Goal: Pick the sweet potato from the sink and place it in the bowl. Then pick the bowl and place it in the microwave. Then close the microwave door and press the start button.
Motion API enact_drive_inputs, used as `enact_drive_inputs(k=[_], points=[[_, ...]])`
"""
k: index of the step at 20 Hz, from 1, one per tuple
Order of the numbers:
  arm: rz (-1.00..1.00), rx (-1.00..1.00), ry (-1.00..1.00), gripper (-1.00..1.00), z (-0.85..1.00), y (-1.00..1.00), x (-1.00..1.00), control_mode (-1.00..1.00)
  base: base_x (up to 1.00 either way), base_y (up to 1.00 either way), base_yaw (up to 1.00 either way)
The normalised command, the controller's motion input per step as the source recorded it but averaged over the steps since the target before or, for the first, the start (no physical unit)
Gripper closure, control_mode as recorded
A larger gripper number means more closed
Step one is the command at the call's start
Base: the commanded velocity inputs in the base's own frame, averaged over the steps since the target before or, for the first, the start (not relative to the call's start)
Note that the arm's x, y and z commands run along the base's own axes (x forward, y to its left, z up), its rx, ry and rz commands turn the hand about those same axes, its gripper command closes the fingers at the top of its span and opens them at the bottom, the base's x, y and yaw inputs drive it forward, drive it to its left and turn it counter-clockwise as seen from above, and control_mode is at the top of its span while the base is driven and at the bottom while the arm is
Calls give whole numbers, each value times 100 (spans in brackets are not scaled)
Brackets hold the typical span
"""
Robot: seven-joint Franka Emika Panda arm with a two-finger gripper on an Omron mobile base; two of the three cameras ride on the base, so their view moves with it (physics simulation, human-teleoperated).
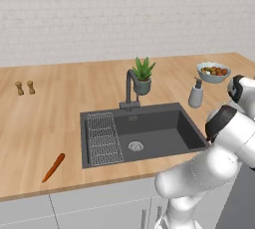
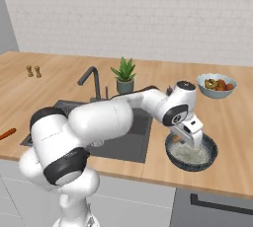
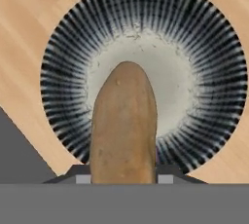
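Tool (image 3: 124,177) pinching sweet potato (image 3: 124,125) btwn tips, directly over bowl (image 3: 63,67), jaws partly spread.

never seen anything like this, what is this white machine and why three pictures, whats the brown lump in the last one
It is a white robot arm on a rolling base, in a computer-drawn kitchen. Two pictures come from cameras on the base, behind the arm to its left and right, so they show the same wooden counter from two sides. The third comes from a camera on the hand, looking down along the gripper.

On the counter: a dark sink with a faucet, a plant, a soap bottle, a fruit bowl, two small shakers and a carrot.

The brown lump is a sweet potato, gripped between the two fingers, right above a ribbed bowl.
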Motion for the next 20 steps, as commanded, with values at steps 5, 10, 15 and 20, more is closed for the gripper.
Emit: enact_drive_inputs(k=[5,10,15,20], points=[[0,13,9,100,-28,-38,48,-100,0,0,0],[0,11,9,100,-47,-45,23,-100,0,0,0],[0,2,10,100,-47,-10,17,-100,0,0,0],[0,1,12,100,-30,-3,26,-100,0,0,0]])
